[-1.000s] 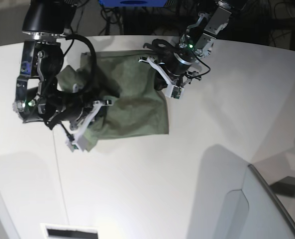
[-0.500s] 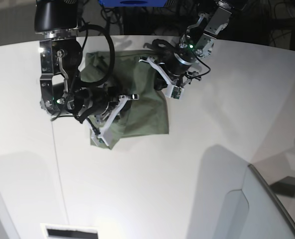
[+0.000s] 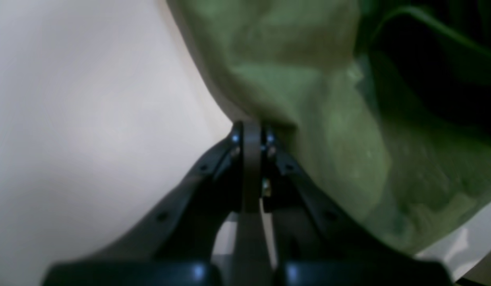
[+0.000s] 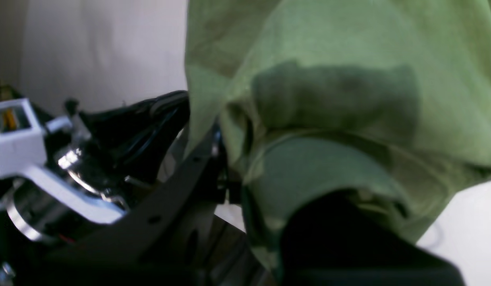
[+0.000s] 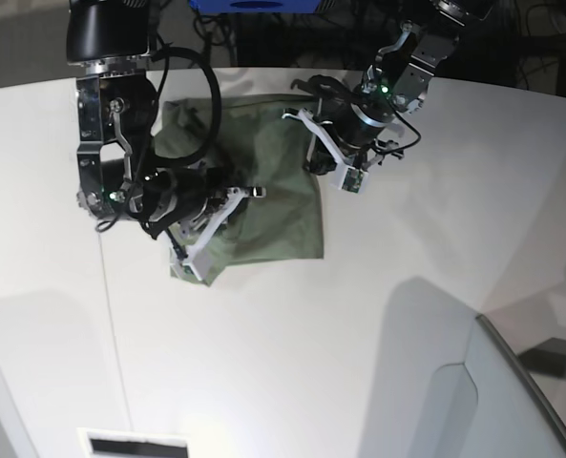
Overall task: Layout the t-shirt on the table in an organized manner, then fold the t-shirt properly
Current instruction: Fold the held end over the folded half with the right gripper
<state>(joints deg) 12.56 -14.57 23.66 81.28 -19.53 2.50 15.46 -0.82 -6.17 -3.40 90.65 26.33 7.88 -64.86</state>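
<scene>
**Both Arms Gripping the Shirt Mid-Fold**

While the olive-green t-shirt (image 5: 263, 205) lies bunched near the far edge of the white bench (image 5: 311, 363), both arms have hold of it. At the shirt's far corner, the left end effector (image 3: 251, 131) is clenched on a fabric edge. On the opposite side, the right end effector (image 4: 225, 159) is clamped on a fold of cloth that drapes over it. By my reading, the folding step is in hand, with the right arm bringing its side of the shirt inward. Next, the right arm likely needs to bring its cloth further over the shirt, lay it down and let go.
</scene>
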